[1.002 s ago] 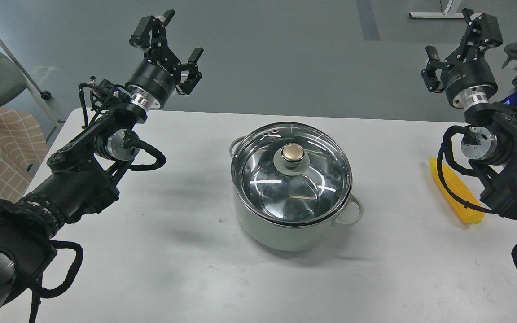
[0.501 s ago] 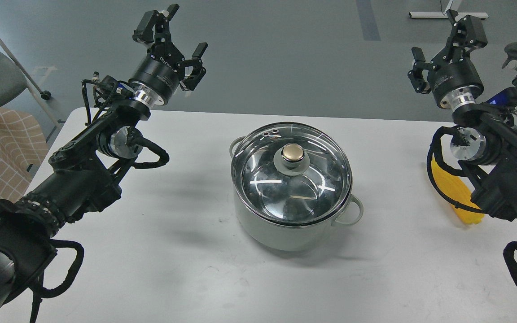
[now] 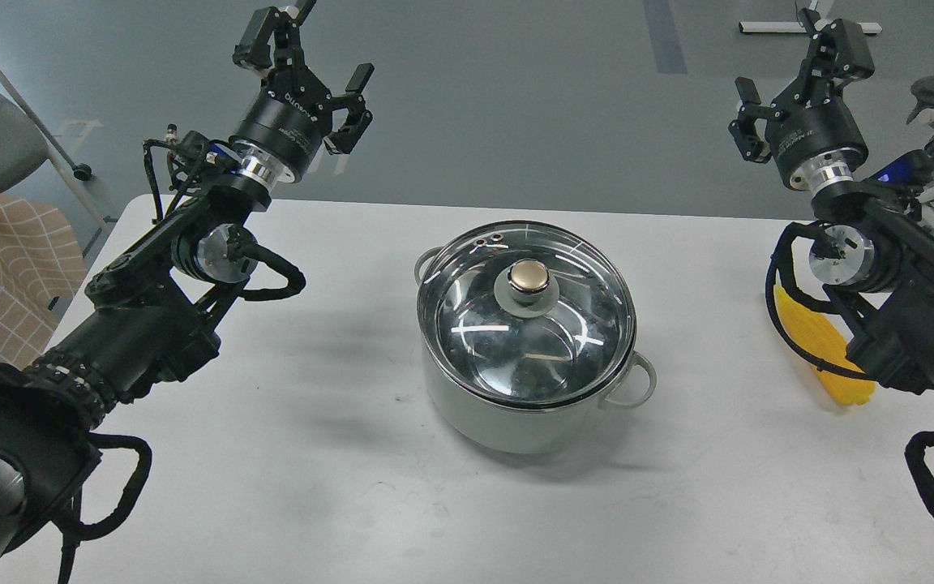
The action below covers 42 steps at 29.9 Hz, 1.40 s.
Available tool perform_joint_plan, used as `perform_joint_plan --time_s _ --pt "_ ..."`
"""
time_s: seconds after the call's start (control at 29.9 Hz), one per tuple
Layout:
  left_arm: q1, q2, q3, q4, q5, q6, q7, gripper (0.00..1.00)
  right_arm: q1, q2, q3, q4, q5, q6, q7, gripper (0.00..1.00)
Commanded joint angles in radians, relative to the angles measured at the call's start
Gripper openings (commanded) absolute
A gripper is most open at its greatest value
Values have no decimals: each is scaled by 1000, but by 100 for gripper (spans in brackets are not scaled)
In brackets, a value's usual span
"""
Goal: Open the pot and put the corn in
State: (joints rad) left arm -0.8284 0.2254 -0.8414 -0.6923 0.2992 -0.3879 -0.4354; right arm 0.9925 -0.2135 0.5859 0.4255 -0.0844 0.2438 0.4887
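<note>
High above the table's far left corner, my left gripper [image 3: 313, 50] hangs with its two fingers spread apart and nothing between them, the wrist angled up and away from me. Across the scene, my right gripper [image 3: 795, 65] is raised over the far right edge, its fingers likewise parted and empty. Between the two arms, at the middle of the white table [image 3: 289, 454], stands the pot [image 3: 507, 414], pale grey-green with a loop handle showing on its near right side and another at the far left. A round glass lid [image 3: 467, 324] sits on its steel rim, closing it, and the lid's gold knob [image 3: 530, 276] points straight up. Both grippers are well apart from the pot and its lid. Off to the right, the corn [image 3: 820, 345] lies flat on the tabletop, partly hidden behind my right forearm and its black cable, well apart from the pot.
</note>
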Motion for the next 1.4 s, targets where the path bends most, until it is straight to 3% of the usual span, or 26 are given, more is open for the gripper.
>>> perform_joint_plan --time_s 0.0,1.37 --pt "2 -4 1 -1 0 1 0 98 2 -1 0 -1 0 0 0 100" --pt "5 6 8 -46 12 1 1 98 0 -10 0 10 0 2 0 100"
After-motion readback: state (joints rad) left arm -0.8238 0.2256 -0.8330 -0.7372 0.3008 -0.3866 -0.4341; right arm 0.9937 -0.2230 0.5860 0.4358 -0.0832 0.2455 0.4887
